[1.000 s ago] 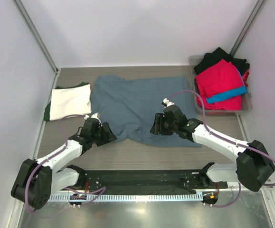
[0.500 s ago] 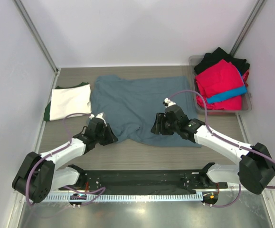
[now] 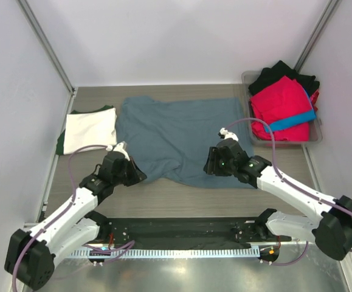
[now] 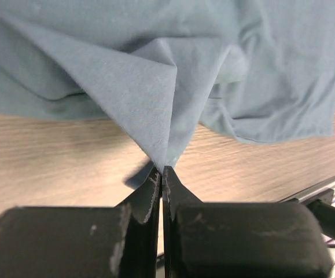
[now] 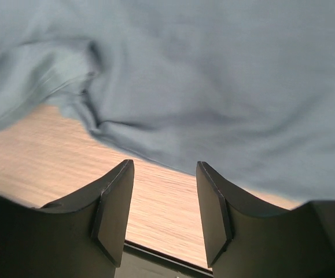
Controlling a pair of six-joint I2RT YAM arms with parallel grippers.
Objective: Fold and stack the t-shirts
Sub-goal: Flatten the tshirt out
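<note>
Far to the left of the left tool (image 4: 162,175), a folded white shirt (image 3: 90,130) lies on a green shirt (image 3: 61,146), whose edges peep out at the far and near left corners. This pile rests just beside the left side of the grey shirt (image 3: 182,131), which is spread flat across the middle of the surface (image 3: 182,196).

The left tool is clenched on the grey shirt's near-left corner. In the wrist view the cloth is drawn into a peaked fold that runs straight down into the closed fingers, lifted a little off the surface. The rest of the shirt lies beyond the tool and to its right.

The right tool (image 5: 164,174) sits at the shirt's near hem, towards the right corner, with its fingers spread and nothing between them but bare surface. The hem lies just beyond the fingertips; the blurred wrist view does not show whether they touch it.

Beyond and to the right of the right tool stands a bin (image 3: 297,143). It holds a heap of loose shirts: a black shirt (image 3: 279,70) at the far end, a red shirt (image 3: 279,100) on top, and a blue shirt (image 3: 291,121) showing as a strip near the front.
</note>
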